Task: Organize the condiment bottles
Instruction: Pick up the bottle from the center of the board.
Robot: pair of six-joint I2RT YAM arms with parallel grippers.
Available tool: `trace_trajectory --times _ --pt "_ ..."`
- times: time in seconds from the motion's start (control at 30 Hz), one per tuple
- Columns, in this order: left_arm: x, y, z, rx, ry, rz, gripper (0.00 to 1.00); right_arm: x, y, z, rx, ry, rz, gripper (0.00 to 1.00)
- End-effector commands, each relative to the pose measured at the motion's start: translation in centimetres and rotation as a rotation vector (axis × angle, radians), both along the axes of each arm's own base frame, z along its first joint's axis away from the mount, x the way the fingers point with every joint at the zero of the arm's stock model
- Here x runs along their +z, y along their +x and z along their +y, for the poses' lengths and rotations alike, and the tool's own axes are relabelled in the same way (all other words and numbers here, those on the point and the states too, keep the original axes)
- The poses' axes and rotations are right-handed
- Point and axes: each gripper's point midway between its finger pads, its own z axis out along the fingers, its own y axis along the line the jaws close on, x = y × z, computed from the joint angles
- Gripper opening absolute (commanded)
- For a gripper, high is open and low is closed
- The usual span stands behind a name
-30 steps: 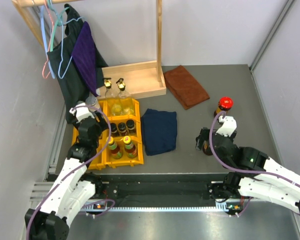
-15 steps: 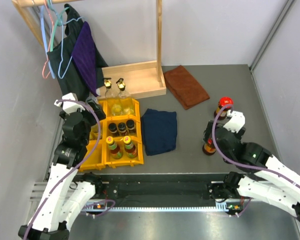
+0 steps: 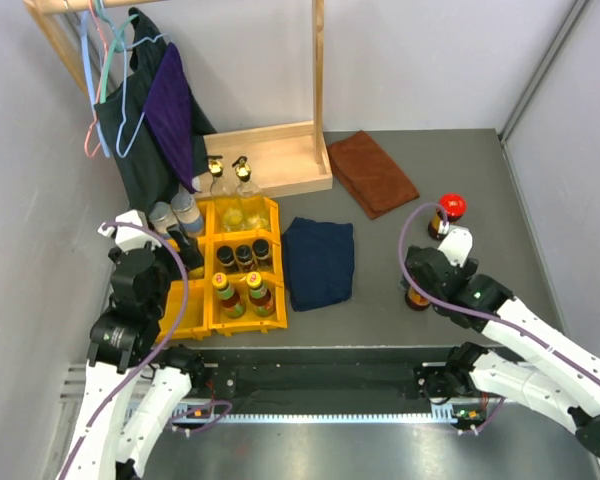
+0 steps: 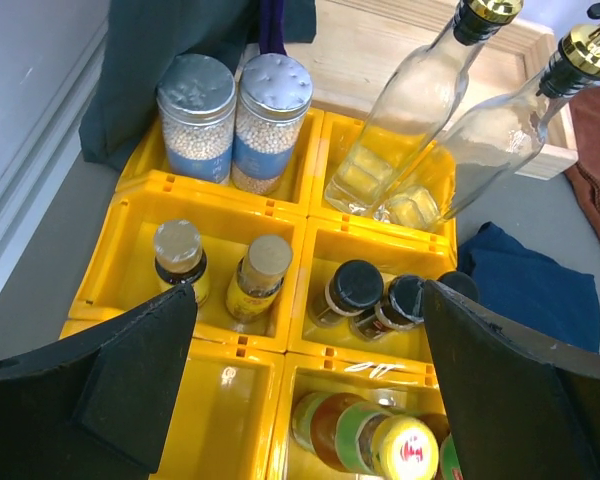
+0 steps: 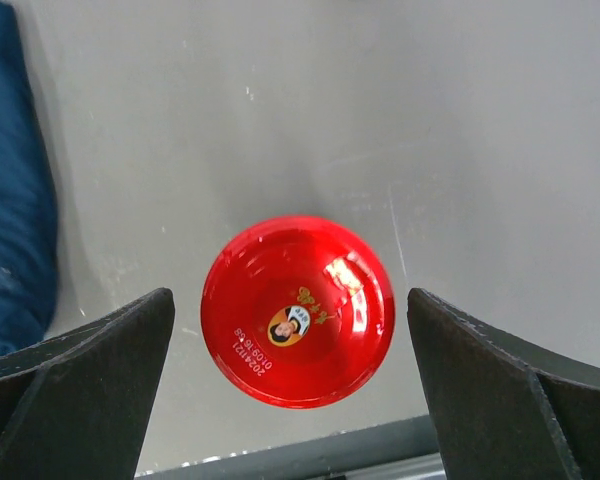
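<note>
Yellow bins point(image 3: 270, 215) hold the condiment bottles: two silver-lidded jars point(image 4: 195, 115), two clear gold-topped bottles point(image 4: 410, 120), two pale-lidded jars point(image 4: 260, 275), black-capped bottles point(image 4: 355, 290) and yellow-capped sauce bottles point(image 4: 380, 440). My left gripper point(image 4: 310, 295) is open and empty above the bins' near left part point(image 3: 180, 250). My right gripper point(image 5: 290, 300) is open, its fingers either side of a red-lidded jar point(image 5: 297, 310) and above it, not touching. In the top view the gripper point(image 3: 422, 275) hides most of that jar point(image 3: 417, 297). A second red-lidded jar point(image 3: 452, 208) stands farther back.
A blue cloth point(image 3: 320, 260) lies right of the bins and a brown cloth point(image 3: 372, 172) at the back. A wooden rack base point(image 3: 275, 160) and hanging clothes point(image 3: 150, 110) stand behind the bins. The table's front edge point(image 5: 310, 455) is close to the near jar.
My left arm has drawn back toward the near left, uncovering the two silver-lidded jars. My right gripper has shifted a little and now sits over the near red-lidded jar.
</note>
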Motion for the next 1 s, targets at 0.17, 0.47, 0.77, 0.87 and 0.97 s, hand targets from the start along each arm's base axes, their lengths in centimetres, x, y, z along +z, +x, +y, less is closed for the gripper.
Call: trace_trajectory --times 0.17,0.47,0.77,0.87,0.97 --pt "0.8 -2.4 2.5 0.171 -0.067 -0.024 0.99 -0.9 0.5 1.2 0.003 0.043 0.024 0.88" --pt "0.3 -2.2 2.3 0.174 -0.072 0.022 0.99 -1.3 0.6 1.7 0.013 0.045 0.052 0.2" --pt "1.3 -1.8 1.5 0.118 -0.075 0.007 0.99 5.2 2.7 4.2 0.14 0.099 -0.067 0.0" --pt "2.0 -1.8 1.6 0.106 -0.048 -0.009 0.99 9.5 3.4 6.5 0.259 0.144 -0.135 0.0" --pt "2.5 -1.6 1.5 0.099 -0.041 -0.021 0.99 13.6 3.6 9.4 0.382 0.169 -0.202 0.0"
